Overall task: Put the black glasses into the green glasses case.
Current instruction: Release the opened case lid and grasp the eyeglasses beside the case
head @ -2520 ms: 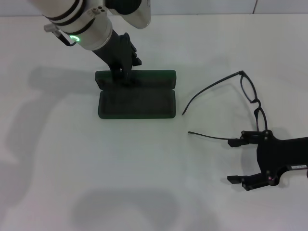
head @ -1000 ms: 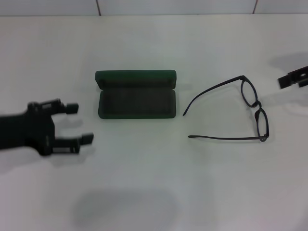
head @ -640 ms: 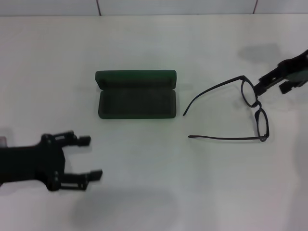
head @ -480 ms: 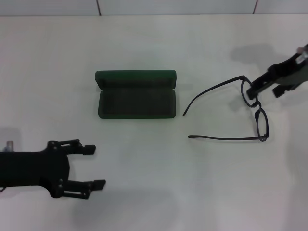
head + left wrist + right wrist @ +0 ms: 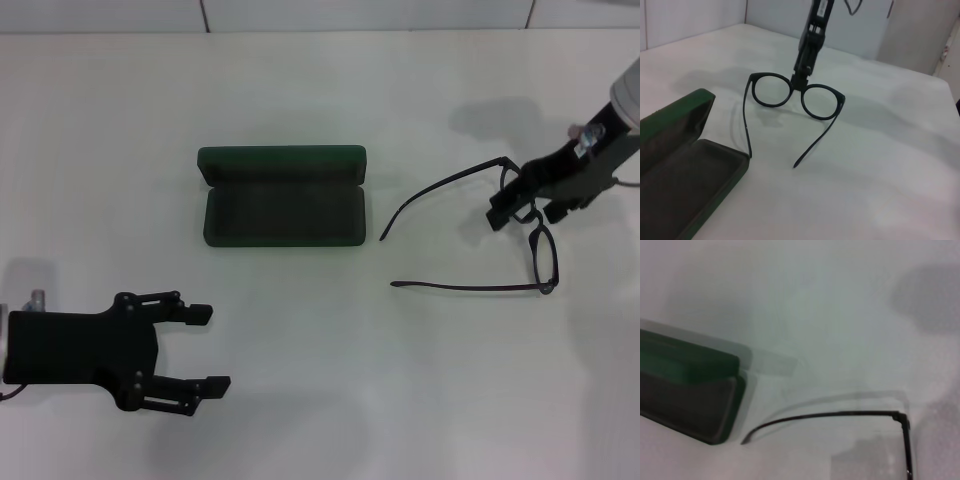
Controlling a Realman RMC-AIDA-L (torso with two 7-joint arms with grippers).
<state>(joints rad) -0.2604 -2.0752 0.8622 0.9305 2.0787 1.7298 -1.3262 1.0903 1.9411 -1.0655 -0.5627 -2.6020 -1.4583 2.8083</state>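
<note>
The black glasses [image 5: 520, 225] lie open on the white table [image 5: 330, 380], right of centre, lenses to the right and both temple arms reaching left toward the green glasses case [image 5: 283, 196]. The case sits just to the left, lid thrown back on its far side, dark lining exposed and nothing inside.

The right gripper [image 5: 520, 204] is down at the frame's bridge, between the two lenses. In the left wrist view it reads as a narrow dark tip at the bridge, but whether its jaws have closed on the frame I cannot tell. The left gripper [image 5: 203, 347] is parked near the front left of the table, jaws spread wide and holding nothing.

The risk, as I judge it, lies in the grip — a thin bridge gives little purchase, so the frame could pivot or slip out on the lift. The unfolded temple arms also look likely to catch the case rim on the way in, or leave the glasses perched across it.

No lettering or brand can be read on the case or frame here.
</note>
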